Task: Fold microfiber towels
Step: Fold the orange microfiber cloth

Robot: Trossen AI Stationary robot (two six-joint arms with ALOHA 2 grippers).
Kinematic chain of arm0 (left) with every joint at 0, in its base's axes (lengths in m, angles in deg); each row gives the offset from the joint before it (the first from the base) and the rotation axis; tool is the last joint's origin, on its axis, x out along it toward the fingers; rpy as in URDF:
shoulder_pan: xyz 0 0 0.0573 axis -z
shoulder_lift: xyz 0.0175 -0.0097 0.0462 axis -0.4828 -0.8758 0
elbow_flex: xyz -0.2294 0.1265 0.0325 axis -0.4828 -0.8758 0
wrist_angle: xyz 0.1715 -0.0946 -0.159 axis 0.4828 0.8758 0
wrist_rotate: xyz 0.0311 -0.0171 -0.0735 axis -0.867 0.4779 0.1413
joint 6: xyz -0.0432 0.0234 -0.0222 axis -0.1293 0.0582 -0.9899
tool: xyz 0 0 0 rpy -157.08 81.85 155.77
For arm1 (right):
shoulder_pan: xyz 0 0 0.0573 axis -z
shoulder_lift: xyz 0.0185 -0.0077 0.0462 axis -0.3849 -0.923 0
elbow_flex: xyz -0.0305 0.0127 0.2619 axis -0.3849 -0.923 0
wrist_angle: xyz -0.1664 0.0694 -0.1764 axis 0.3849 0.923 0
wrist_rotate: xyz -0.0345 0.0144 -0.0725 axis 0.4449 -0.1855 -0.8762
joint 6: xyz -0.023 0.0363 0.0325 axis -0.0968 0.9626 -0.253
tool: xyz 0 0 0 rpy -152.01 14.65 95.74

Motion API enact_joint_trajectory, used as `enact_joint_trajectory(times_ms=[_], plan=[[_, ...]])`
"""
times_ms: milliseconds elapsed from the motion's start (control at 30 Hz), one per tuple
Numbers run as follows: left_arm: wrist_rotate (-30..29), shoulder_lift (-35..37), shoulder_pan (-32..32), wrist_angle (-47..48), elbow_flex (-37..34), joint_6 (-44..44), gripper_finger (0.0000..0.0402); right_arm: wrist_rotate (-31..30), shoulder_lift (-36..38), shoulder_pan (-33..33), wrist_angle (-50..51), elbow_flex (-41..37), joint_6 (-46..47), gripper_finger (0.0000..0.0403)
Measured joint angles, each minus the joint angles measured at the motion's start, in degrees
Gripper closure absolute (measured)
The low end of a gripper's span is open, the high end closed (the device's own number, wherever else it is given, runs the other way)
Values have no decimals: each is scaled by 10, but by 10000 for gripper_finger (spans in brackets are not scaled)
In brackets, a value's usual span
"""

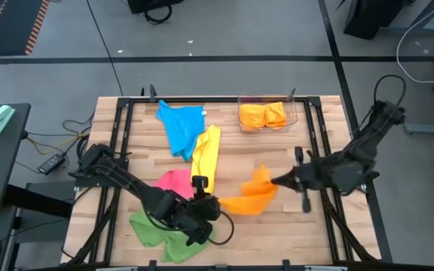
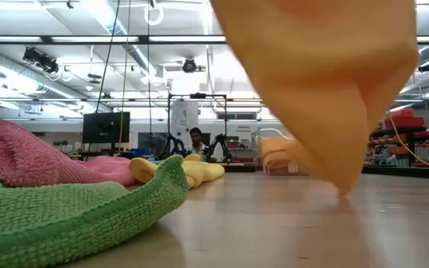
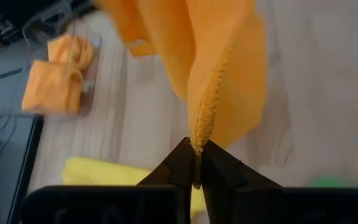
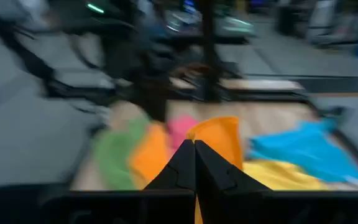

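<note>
**Orange towel held between two arms**

We record one soft orange microfiber towel lifted above the wooden surface, between both arms. Left gripper: jaws pinched on its stitched edge. Right gripper: jaws closed on its opposite corner.

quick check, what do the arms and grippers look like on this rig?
Both arms are black, jointed links with black cables along them. Left gripper and right gripper each end in two matte black wedge-shaped fingers tapering to a point. No markings visible.
</note>
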Motion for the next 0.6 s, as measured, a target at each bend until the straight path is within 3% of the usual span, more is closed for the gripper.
enact_joint_trajectory(times_ms=[133, 267, 433, 600], plan=[[25, 0, 10, 13, 51, 28, 390, 54, -4, -34, 25, 47, 45, 400], [24, -1, 11, 27, 68, 48, 386, 46, -4, -54, 82, 65, 70, 400], [-43, -1, -13, 102, 74, 42, 368, -75, -2, -46, 205, 69, 67, 400], [-89, -1, -71, 150, 74, 29, 382, -229, -1, 8, 334, 69, 62, 400]])
